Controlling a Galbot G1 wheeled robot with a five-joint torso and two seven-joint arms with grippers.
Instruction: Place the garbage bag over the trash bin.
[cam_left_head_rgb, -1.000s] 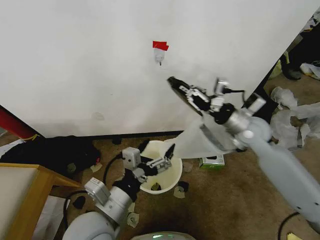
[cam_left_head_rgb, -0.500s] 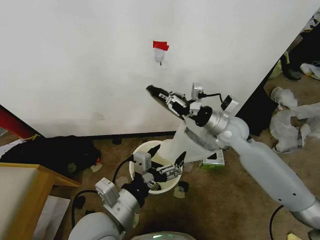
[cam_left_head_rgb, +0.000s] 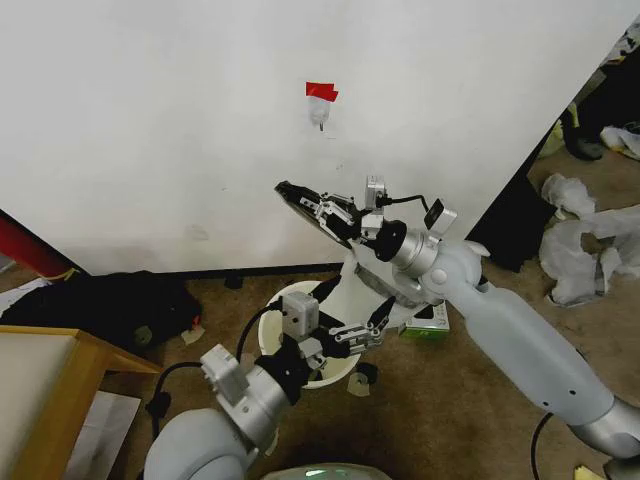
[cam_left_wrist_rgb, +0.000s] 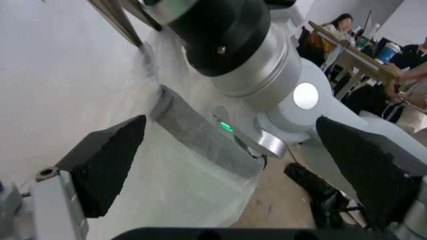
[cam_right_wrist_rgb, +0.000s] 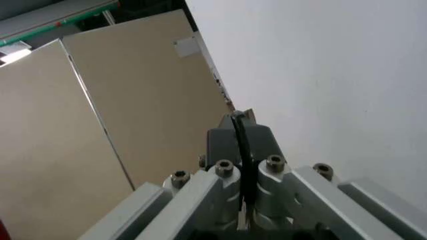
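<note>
Translucent garbage bag (cam_left_head_rgb: 372, 290) beside wide-open left gripper (cam_left_head_rgb: 349, 312)

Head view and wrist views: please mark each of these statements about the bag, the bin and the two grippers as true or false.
1. The right gripper is raised in front of the white wall. True.
2. The garbage bag lies flat on the wooden table. False: it hangs from the right arm above the trash bin.
3. The left gripper is open. True.
4. The trash bin stands on the wooden table. False: it stands on the floor by the wall.
5. The right gripper's fingers are spread wide. False: they are shut.
</note>
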